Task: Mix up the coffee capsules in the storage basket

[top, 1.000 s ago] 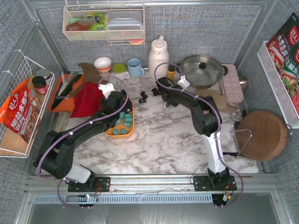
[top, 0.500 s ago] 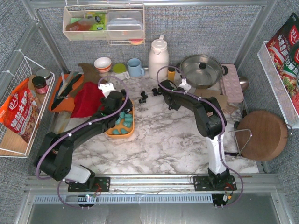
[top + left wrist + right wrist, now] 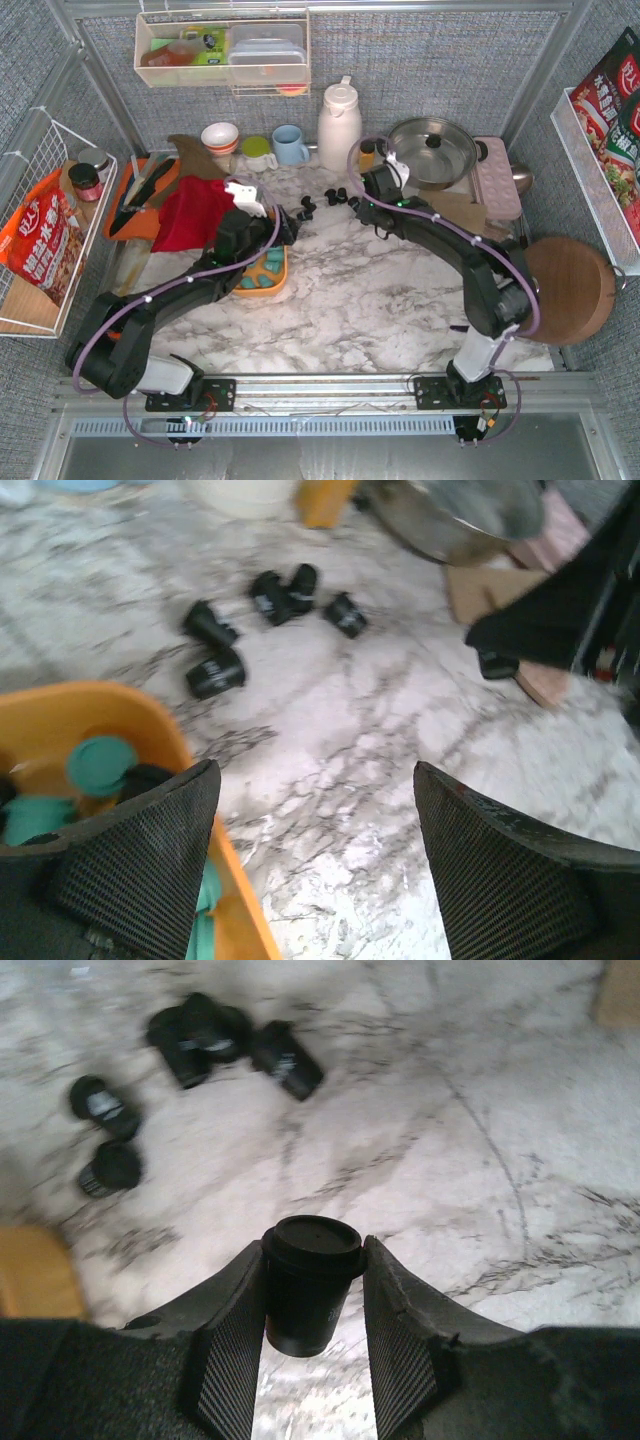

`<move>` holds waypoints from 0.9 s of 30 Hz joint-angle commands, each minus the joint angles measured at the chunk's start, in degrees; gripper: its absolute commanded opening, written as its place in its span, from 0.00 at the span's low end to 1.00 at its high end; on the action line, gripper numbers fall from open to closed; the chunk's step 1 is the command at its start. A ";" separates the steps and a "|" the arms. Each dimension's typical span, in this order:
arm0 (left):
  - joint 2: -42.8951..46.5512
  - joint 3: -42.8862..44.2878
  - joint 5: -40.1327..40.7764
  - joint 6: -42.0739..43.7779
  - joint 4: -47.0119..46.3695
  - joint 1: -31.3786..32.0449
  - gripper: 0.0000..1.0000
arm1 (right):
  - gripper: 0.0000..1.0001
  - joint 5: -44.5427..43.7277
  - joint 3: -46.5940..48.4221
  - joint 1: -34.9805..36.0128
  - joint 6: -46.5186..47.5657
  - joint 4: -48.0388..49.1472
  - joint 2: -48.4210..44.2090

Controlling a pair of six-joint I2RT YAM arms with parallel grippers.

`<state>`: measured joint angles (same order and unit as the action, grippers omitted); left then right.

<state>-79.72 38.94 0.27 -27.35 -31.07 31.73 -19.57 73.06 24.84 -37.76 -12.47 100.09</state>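
The orange storage basket (image 3: 262, 275) lies left of centre with teal coffee capsules (image 3: 262, 258) in it. My left gripper (image 3: 290, 222) hangs open over the marble just past the basket's right rim (image 3: 150, 730), with nothing between its fingers (image 3: 150, 870). Teal capsules (image 3: 100, 765) show inside that rim. Several black capsules (image 3: 215, 672) lie loose on the marble beyond it. My right gripper (image 3: 313, 1250) is shut on one black capsule (image 3: 305, 1300), held upright above the marble. The other loose black capsules (image 3: 200, 1030) lie ahead of it, and the basket's corner (image 3: 35, 1270) shows at the left.
A white flask (image 3: 338, 120), a lidded steel pot (image 3: 432, 150), a blue mug (image 3: 290, 145) and bowls stand along the back. A red cloth (image 3: 190, 212) and a darker orange utensil tray (image 3: 135, 205) lie left of the basket. A round wooden board (image 3: 570, 290) leans at the right.
My left gripper has moved right, off the basket towards the loose black capsules. The right arm's elbow has swung out to the right, and its jaws closed on a black capsule.
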 commanded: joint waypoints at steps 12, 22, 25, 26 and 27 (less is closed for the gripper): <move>-1.67 -13.43 -31.78 36.42 -33.55 6.94 0.91 | 0.31 32.68 -14.97 4.77 8.00 16.70 -22.55; -1.38 -15.53 -24.82 41.06 -35.98 11.49 0.93 | 0.31 36.26 -23.28 10.61 6.92 22.44 -26.54; -1.04 -15.72 -24.24 41.19 -36.67 11.90 0.93 | 0.31 36.72 -23.82 11.35 6.89 22.50 -26.53; -0.94 -15.88 -24.23 41.36 -36.95 12.03 0.93 | 0.31 36.71 -23.90 11.44 6.91 22.61 -26.45; -0.72 -16.05 -24.31 41.46 -37.22 12.18 0.94 | 0.31 36.71 -23.99 11.53 6.91 22.70 -26.37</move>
<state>-81.17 23.31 -24.88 12.73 -64.34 43.51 15.94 49.39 35.99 -30.74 6.79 73.87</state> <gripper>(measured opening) 0.934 0.431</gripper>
